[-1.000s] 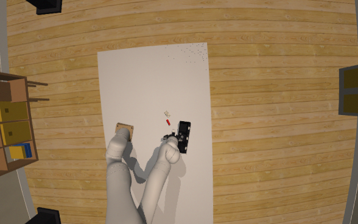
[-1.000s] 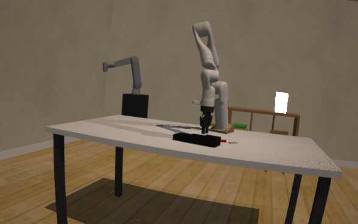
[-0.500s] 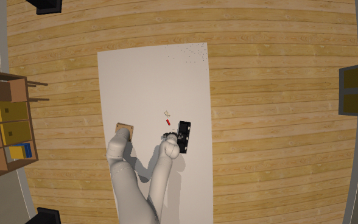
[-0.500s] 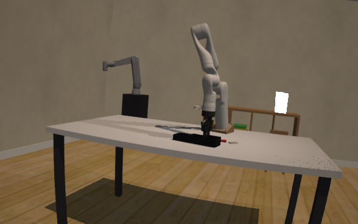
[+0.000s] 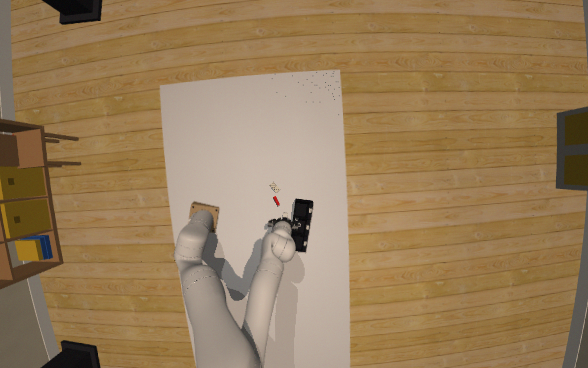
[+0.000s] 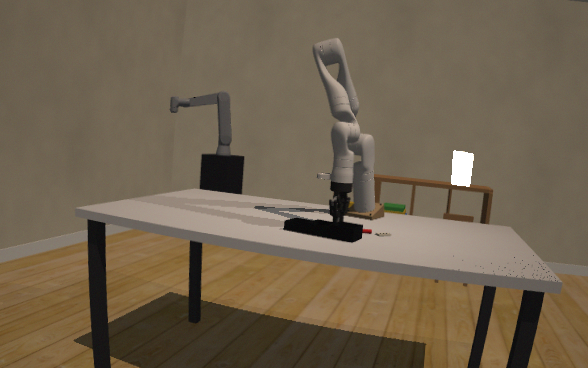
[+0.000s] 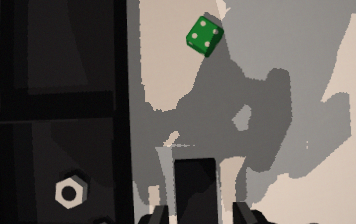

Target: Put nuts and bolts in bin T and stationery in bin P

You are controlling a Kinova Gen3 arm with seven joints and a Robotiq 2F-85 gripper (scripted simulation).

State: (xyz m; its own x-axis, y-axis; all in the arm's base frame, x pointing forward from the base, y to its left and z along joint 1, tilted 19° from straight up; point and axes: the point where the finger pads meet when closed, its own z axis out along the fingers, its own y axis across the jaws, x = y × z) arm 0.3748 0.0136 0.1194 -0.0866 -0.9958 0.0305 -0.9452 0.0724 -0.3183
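Note:
My gripper (image 7: 202, 214) hangs low over the table, just beside the black double bin (image 5: 302, 224), and it also shows in the exterior view (image 6: 338, 214). Its fingers are partly open, one on each side of a black oblong block (image 7: 195, 186) that lies on the table. I cannot tell whether they touch it. A pale hex nut (image 7: 71, 191) lies in the nearer bin compartment, and a second piece shows at the frame's edge below it. The bin labels are out of view. A small red thing (image 5: 276, 201) and a pale speckled thing (image 5: 274, 187) lie beyond the bin.
A green die (image 7: 205, 35) lies on the table ahead of the gripper, near the bin's side wall. The arm's wooden base plate (image 5: 204, 214) sits to the left. A shelf unit (image 5: 25, 200) stands off the table.

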